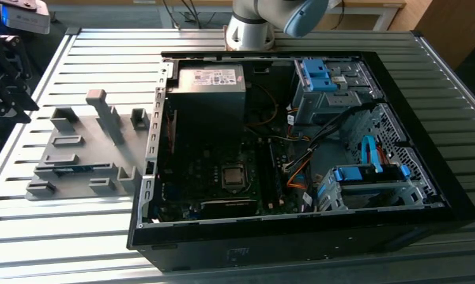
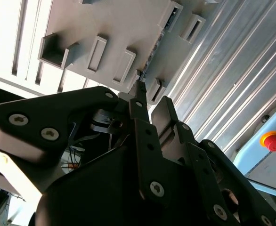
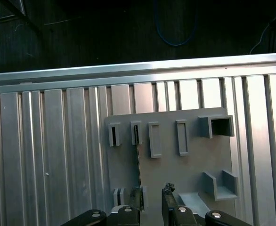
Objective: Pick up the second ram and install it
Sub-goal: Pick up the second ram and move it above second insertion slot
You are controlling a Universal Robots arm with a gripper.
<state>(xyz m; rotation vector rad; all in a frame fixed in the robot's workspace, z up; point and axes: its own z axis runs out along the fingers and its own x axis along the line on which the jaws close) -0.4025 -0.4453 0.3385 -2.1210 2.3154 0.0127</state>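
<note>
Spread fingers [image 3: 167, 200] hang empty over the grey holder [image 3: 194, 169]; the second ram [image 3: 138, 160] stands edgewise there, well below the fingertips

counter [image 1: 64, 236]: ribbed metal slats, silvery, brushed sheen, with bright glare streaks.
fixture tray [image 1: 95, 155]: grey plastic, matt, faintly grainy.
second ram [image 1: 70, 169]: thin circuit board with a bluish edge; gloss too hard to judge.
fingers [image 2: 142, 136]: black metal, matt, set with bright bare screw heads.
computer case [image 1: 301, 248]: black shell, matt to satin; inner frame is bare grey sheet metal.
power supply [image 1: 209, 89]: dull grey sheet metal with a pale paper label.
drive clips [image 1: 317, 74]: bright blue plastic, smooth, slightly glossy.
</note>
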